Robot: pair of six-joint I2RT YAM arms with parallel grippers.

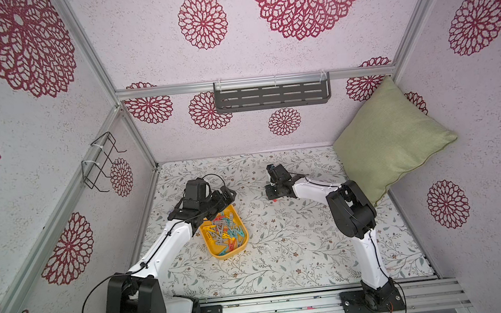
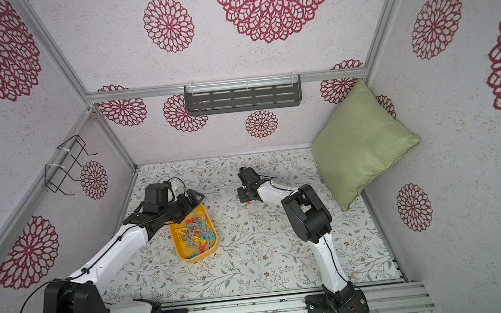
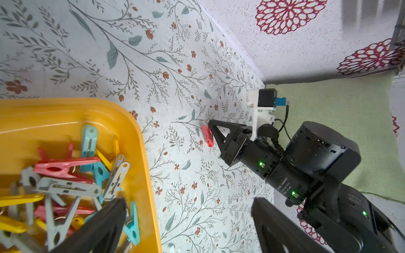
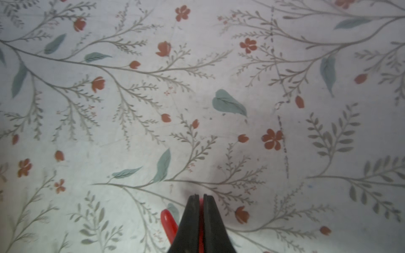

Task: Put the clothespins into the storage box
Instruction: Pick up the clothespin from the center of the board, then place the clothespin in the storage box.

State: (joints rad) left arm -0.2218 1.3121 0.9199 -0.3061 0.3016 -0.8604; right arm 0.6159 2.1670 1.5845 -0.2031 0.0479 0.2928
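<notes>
The right gripper (image 4: 199, 196) has its jaws pressed together on a red clothespin (image 4: 168, 222), with red plastic showing in the thin slit between the black fingers. The pin sits on or just above the floral table (image 1: 298, 246), in its far half about midway between the left and right edges, and well apart from the yellow storage box (image 1: 245, 236) near the left edge. That box already holds a heap of clothespins (image 1: 223, 232). The left gripper (image 1: 227, 194) hangs over the box's far end with its jaws wide apart and nothing between them. The step in hand looks like the lift. A straight rise before any sideways travel would be wise, since the grip is narrow and a drag across the table could twist the pin loose. The carry should end above the box's open middle, clear of the left gripper. The pin's long axis crosses the fingers at a slant, and one rounded end pokes out beside them in the right wrist view. I cannot tell whether that is the handle end or the mouth end.
</notes>
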